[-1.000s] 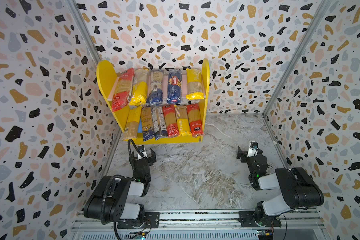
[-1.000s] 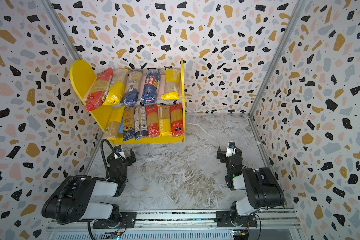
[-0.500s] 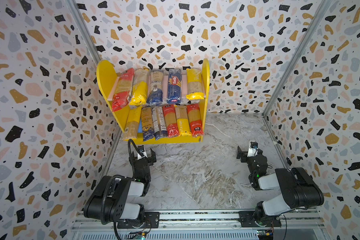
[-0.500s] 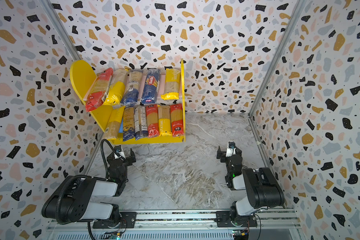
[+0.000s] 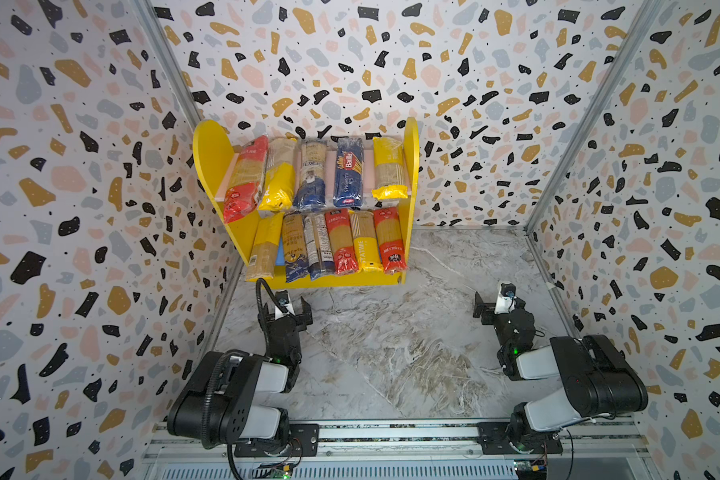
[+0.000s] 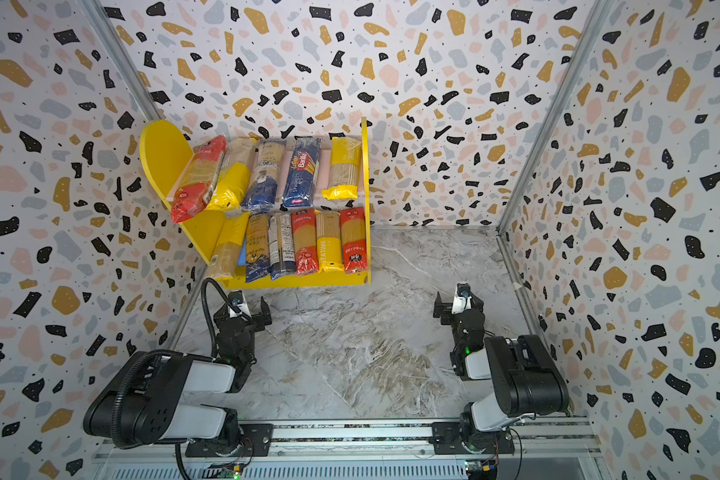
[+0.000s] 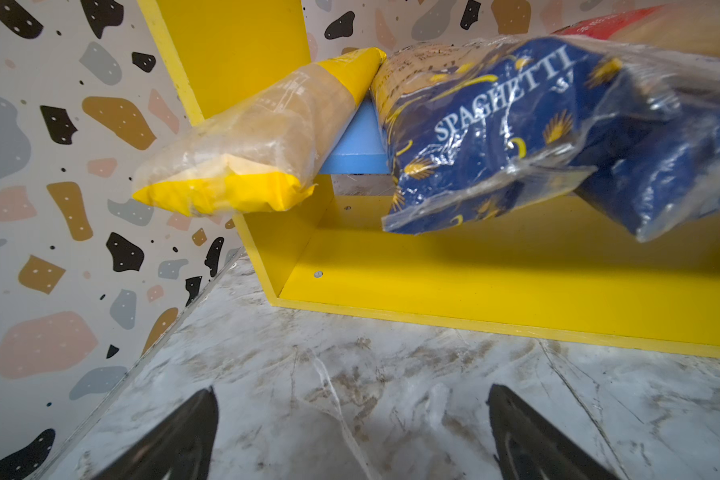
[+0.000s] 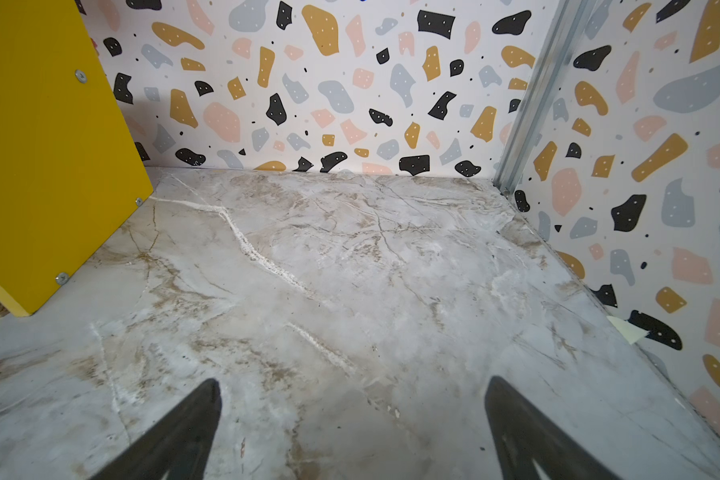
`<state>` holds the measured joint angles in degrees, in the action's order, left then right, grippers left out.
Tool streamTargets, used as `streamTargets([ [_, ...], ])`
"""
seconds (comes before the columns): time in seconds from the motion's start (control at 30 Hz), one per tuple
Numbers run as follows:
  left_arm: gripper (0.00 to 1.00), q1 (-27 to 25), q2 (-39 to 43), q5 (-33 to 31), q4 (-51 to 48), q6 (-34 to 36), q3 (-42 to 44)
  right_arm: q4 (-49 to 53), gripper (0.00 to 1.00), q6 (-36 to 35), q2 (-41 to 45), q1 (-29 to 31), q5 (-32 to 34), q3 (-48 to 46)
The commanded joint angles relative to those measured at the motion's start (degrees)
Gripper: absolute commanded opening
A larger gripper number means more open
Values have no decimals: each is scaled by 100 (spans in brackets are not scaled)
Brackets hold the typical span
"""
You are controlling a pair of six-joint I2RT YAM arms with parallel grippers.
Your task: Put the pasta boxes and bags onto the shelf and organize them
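Note:
The shelf [image 5: 213, 158] [image 6: 159, 149] stands against the back wall, left of centre, in both top views. Its pink upper board carries several pasta packs side by side, among them a dark blue Barilla pack [image 5: 348, 172] [image 6: 302, 172]. The lower board holds several more, red, yellow and blue. My left gripper [image 5: 285, 309] [image 7: 350, 399] is open and empty above the floor just in front of the shelf base [image 7: 474, 282], below a yellow pack [image 7: 258, 141] and a blue spaghetti pack [image 7: 495, 133] that overhang the blue board [image 7: 358, 141]. My right gripper [image 5: 497, 305] [image 8: 352, 395] is open and empty, to the right of the shelf.
Terrazzo-patterned walls [image 5: 59, 208] close in the left, back and right sides. A metal corner post [image 8: 533, 91] stands at the back right. The yellow shelf side panel [image 8: 38, 145] lies left of the right gripper. The arm bases sit on a rail [image 5: 391, 432] at the front.

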<state>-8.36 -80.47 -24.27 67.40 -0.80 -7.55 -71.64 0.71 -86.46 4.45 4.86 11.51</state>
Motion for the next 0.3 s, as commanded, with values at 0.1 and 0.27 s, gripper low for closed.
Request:
streamTargets([
  [0.1,99,33,59,36,248,44,-130,-109,99,-71,54,1,-23,11],
  [0.27,99,34,63,37,248,44,-129,-132,99,-73,66,2,-23,-13],
])
